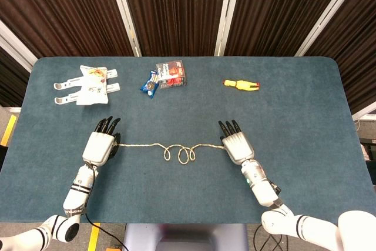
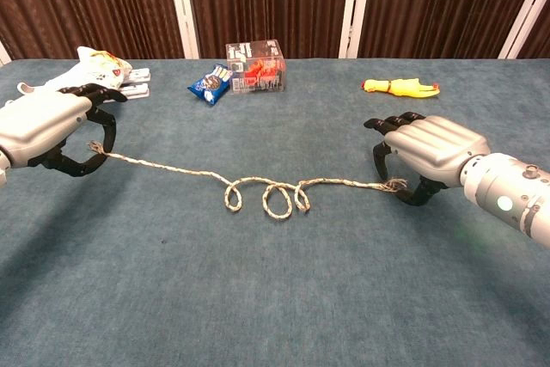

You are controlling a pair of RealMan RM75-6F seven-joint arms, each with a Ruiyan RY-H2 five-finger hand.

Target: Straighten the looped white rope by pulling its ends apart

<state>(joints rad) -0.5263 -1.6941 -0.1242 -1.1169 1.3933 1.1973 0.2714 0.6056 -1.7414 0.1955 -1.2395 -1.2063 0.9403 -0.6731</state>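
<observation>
The white rope (image 1: 179, 154) lies across the table's middle with small loops (image 2: 266, 198) at its centre. My left hand (image 2: 50, 122) pinches the rope's left end, which rises slightly off the cloth toward its fingers (image 2: 96, 145). In the head view that hand (image 1: 100, 147) sits at the rope's left tip. My right hand (image 2: 427, 149) arches over the frayed right end (image 2: 395, 184), which still lies on the table between the curved fingers and the thumb, with a gap showing. From above, the right hand (image 1: 237, 146) covers that end.
Along the far side lie a white bag on plastic hangers (image 1: 87, 84), a blue snack pack (image 1: 150, 82), a clear box (image 1: 171, 73) and a yellow rubber chicken (image 1: 241, 84). The table edge (image 1: 188, 223) runs close behind both forearms.
</observation>
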